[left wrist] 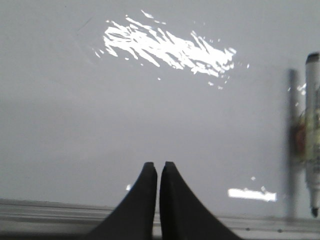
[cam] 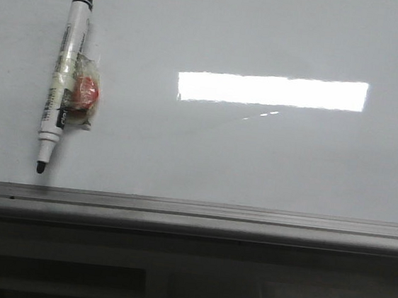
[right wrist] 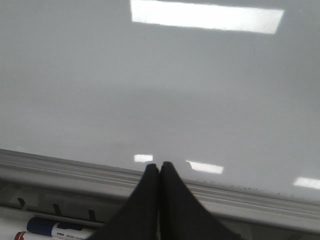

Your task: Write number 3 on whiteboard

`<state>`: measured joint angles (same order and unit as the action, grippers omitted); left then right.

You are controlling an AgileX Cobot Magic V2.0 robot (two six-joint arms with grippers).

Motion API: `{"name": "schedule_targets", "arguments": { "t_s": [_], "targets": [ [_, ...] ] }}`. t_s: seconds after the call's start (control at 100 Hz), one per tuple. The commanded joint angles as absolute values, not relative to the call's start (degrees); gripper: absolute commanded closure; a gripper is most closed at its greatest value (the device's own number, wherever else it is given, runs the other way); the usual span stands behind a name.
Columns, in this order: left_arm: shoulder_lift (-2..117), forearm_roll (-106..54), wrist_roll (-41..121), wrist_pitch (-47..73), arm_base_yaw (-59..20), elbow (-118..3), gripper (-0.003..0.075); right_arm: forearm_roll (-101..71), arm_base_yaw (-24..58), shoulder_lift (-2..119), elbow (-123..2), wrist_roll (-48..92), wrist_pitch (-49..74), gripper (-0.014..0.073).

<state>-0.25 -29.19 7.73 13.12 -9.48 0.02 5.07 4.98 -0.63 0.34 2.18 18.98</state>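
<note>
While the large glossy pale grey-white whiteboard (cam: 255, 155) lay flat with its grey metal edge rail (cam: 192, 216) nearest me, I saw no drawn 3 on it. My left end effector (left wrist: 157, 167) had its black fingers pressed together, holding nothing, and my right end effector (right wrist: 159, 167) was likewise closed and empty above that rail. Just beyond the rail lay a white uncapped marker (cam: 61, 81), tip toward the rail, with a taped red lump (cam: 86, 92) beside its barrel.
</note>
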Motion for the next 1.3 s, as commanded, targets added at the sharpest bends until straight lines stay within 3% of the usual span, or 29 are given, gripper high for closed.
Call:
{"name": "schedule_targets", "arguments": {
  "t_s": [0.0,0.18,0.45,0.6,0.78,1.07,1.15,1.19,1.22,1.29],
  "targets": [
    [-1.64,-35.13,7.22,6.43,-9.28,0.67,0.0741,6.33,4.78,-1.55,2.13,2.25,16.94,0.0644],
    [-1.64,-45.2,7.22,3.65,-9.28,0.67,0.0741,21.65,4.78,-1.55,2.13,2.25,4.09,0.0644],
    [-1.64,-53.04,7.22,3.65,-9.28,0.67,0.0741,17.56,4.78,-1.55,2.13,2.14,-16.71,0.0644],
    [-1.64,-53.04,7.22,2.7,-9.28,0.18,0.0741,-1.83,4.78,-1.55,1.48,0.0,-10.3,0.0644],
    [-1.37,-48.56,7.44,3.27,-9.28,-3.4,0.0741,-8.59,4.78,-1.43,-1.01,0.0,-7.92,0.0644],
    [9.79,-25.27,7.53,22.65,-9.28,-20.19,0.0725,-11.01,4.78,2.1,-13.14,0.0,10.0,0.063],
    [15.45,-22.35,9.76,29.56,-9.28,-25.59,0.0601,-11.01,4.78,5.21,-16.47,0.0,14.71,0.0582],
    [18.67,-22.86,13.05,33.26,-9.28,-28.39,0.0477,-11.01,4.78,6.51,-17.67,0.0,15.55,0.0535],
    [21.43,-23.49,14.76,36.11,-9.28,-30.55,0.0338,-11.01,4.78,7.75,-18.8,0.0,15.9,0.0496],
    [26.16,-25.02,15.14,40.92,-9.7,-34.22,0.0185,-11.01,4.78,10.19,-20.88,0.0,16.02,0.0379]
  ]
}}
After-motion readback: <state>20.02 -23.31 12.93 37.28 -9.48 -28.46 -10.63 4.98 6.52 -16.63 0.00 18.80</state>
